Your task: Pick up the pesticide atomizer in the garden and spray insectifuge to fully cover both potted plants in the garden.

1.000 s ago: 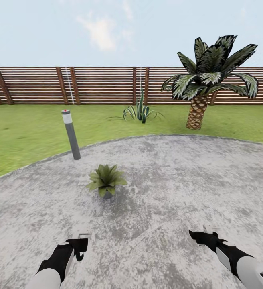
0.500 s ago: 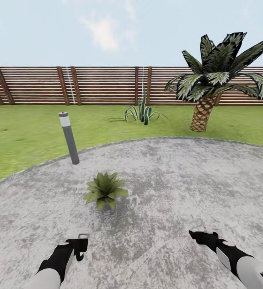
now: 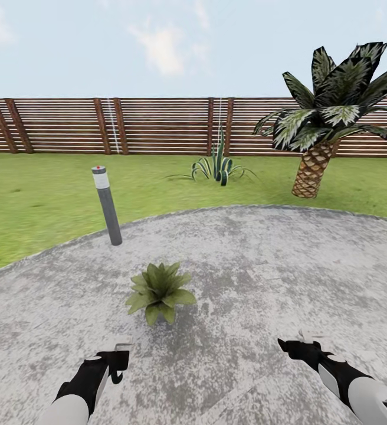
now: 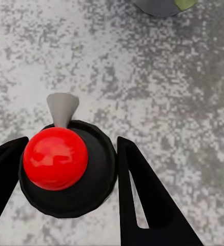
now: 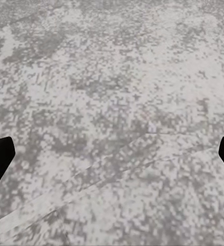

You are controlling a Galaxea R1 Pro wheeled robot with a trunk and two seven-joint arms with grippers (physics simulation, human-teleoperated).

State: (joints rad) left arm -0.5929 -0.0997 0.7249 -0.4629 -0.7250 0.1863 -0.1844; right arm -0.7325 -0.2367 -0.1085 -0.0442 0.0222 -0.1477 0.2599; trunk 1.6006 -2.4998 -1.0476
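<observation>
item: pesticide atomizer (image 4: 65, 164), pinched in my left hand (image 3: 120, 356), no label legible. my right hand (image 3: 302, 344) spread, low over patio (image 3: 276, 265). potted plant (image 3: 160, 292) just ahead.

My forearms are glossy white shells ending in black wrists. My left hand (image 3: 118, 361) and right hand (image 3: 297, 347) are black, with flat tapered black fingers (image 4: 142, 200).

mottled grey paving (image 5: 112, 102), dark jaws spread wide apart
</observation>
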